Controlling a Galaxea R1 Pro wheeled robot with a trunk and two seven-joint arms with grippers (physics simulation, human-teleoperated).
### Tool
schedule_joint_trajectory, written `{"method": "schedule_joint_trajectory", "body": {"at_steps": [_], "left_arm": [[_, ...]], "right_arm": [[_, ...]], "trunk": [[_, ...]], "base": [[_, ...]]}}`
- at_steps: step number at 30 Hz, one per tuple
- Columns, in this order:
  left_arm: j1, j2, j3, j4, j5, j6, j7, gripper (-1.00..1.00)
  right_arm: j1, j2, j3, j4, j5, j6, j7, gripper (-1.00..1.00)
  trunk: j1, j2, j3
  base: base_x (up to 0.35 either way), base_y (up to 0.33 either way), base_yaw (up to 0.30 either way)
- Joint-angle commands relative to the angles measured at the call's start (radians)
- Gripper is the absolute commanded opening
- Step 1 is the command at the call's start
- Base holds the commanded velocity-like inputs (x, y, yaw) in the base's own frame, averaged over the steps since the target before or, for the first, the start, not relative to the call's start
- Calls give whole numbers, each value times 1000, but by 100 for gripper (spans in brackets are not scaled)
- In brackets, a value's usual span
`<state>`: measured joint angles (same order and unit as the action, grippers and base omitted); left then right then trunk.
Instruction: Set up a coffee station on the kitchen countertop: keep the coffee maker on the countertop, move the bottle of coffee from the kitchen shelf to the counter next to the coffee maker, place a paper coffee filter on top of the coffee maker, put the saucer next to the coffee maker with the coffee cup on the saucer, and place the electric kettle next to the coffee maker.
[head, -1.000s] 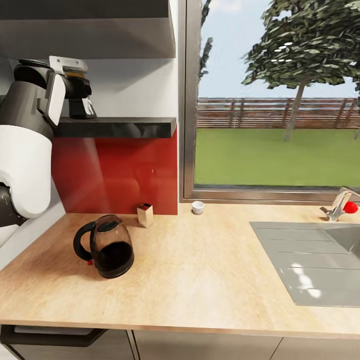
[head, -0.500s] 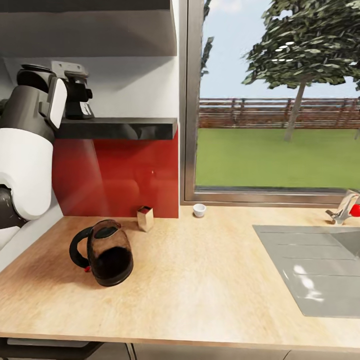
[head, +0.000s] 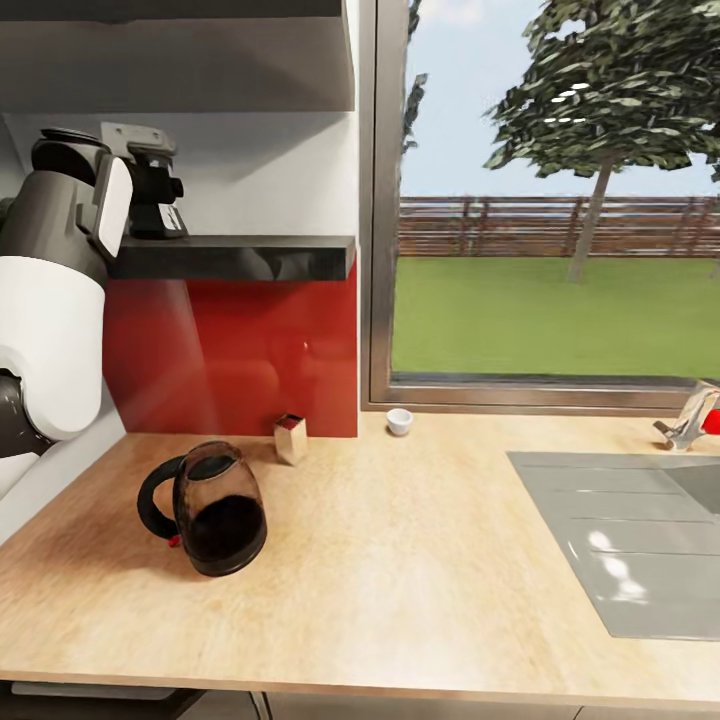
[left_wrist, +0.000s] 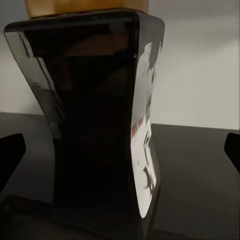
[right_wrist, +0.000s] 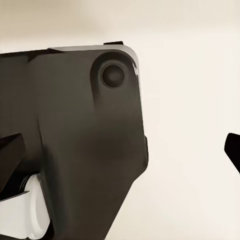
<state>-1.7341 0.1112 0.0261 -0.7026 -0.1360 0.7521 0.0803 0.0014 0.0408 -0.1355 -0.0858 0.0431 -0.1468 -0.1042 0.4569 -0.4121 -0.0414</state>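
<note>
Left arm is raised to shelf height at the head view's left, left gripper (head: 160, 205) reaching in over the kitchen shelf (head: 235, 256) with fingers spread wide either side of the bottle of coffee (left_wrist: 95, 125), not touching it; the bottle stands upright on the shelf, near its wall end. Right gripper (right_wrist: 120, 150) has its fingertips well apart, nothing between them. Below, the kitchen countertop (head: 400, 560) holds the electric kettle (head: 212, 508) near the left edge, the coffee cup (head: 399, 421) at the window sill, with open worktop between kettle and sink (head: 620, 540).
</note>
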Motion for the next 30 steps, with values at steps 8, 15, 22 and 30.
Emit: {"method": "schedule_joint_trajectory", "body": {"at_steps": [8,15,22,30], "left_arm": [[-1,-1,1,1,-8,4,-4,100],[-1,0,1,2,-8,4,-4,100],[28,1,1,0,-9,3,-4,100],[40,1,3,-3,-10,3,-4,100]], "right_arm": [[0,1,-7,-1,4,-2,-2,100],[0,1,-7,-1,4,-2,-2,100],[0,1,-7,0,4,-2,-2,100],[0,1,-7,-1,4,-2,-2,100]], "trunk": [[1,-2,-2],[1,-2,-2],[1,-2,-2],[1,-2,-2]], "base": [[50,36,0],[3,2,0],[86,0,0],[24,0,0]]}}
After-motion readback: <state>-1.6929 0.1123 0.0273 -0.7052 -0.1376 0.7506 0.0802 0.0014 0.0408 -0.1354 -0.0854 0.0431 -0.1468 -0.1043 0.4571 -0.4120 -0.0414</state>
